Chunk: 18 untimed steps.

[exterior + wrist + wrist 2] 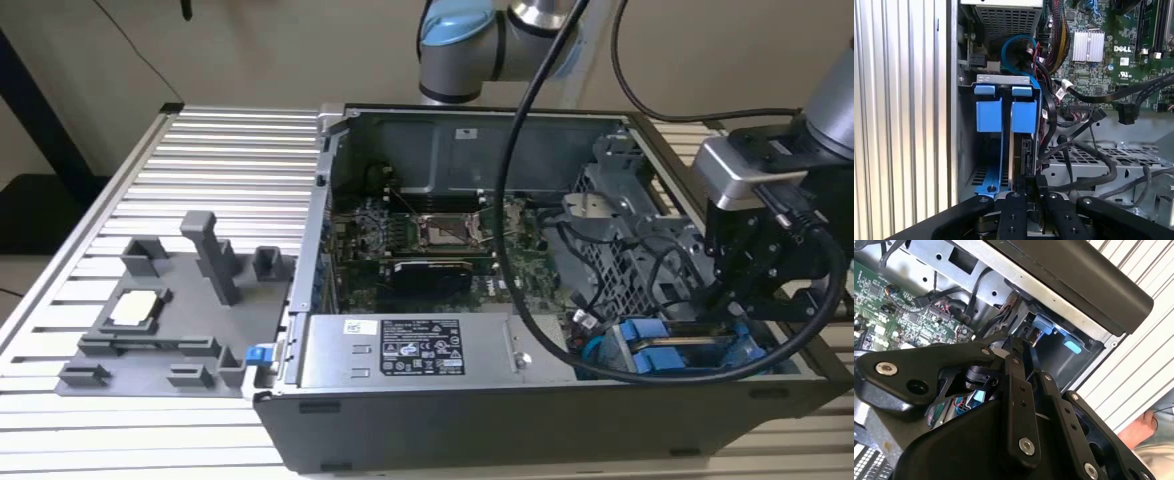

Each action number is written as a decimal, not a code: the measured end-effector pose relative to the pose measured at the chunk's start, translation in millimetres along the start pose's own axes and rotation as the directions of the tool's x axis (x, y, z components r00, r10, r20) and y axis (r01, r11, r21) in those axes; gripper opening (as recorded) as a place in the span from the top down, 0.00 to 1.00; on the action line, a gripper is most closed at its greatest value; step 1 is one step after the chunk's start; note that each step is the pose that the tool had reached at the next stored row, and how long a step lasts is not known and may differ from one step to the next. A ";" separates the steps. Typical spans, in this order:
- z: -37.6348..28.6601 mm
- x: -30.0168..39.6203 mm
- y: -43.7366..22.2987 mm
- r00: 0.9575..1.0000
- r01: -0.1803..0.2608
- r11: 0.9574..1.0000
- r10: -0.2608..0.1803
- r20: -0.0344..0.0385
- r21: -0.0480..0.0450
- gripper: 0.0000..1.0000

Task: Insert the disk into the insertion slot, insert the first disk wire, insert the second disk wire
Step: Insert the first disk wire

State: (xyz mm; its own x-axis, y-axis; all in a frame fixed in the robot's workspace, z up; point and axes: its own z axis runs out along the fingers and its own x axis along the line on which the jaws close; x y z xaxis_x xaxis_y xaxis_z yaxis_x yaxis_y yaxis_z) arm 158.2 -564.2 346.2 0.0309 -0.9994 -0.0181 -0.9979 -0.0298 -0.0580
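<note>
From my remote desk I watch the gripper [1034, 184] hang over the open computer case [400, 420], fingers pressed together just above the disk [1011, 150]. I cannot tell what they pinch, if anything. The disk stands edge-on in its blue carrier inside the insertion slot [966, 150], beside black cables [1089, 165], at the exterior view's right.

Disk frame [1023, 116] bright blue — mobo [1104, 30] green, gripper [1031, 185] black, table [899, 100] silver w/ ribbed stripes.

Disk [1016, 155] mostly hidden within the insertion slot [966, 150]
</note>
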 end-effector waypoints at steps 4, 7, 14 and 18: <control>2.1 0.1 -0.3 1.000 0.000 1.000 0.000 0.000 0.000 0.81; 3.1 0.2 -1.8 1.000 0.000 1.000 0.000 0.000 0.000 0.81; 5.3 0.3 -2.1 1.000 0.000 1.000 0.000 0.000 0.000 0.81; 6.2 0.2 -1.8 1.000 0.000 1.000 0.000 0.000 0.000 0.81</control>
State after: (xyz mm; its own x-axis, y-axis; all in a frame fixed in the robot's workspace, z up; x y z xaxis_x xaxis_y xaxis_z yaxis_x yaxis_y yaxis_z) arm 160.4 -564.3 340.2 0.0310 -0.9994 -0.0182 -0.9979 -0.0299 -0.0580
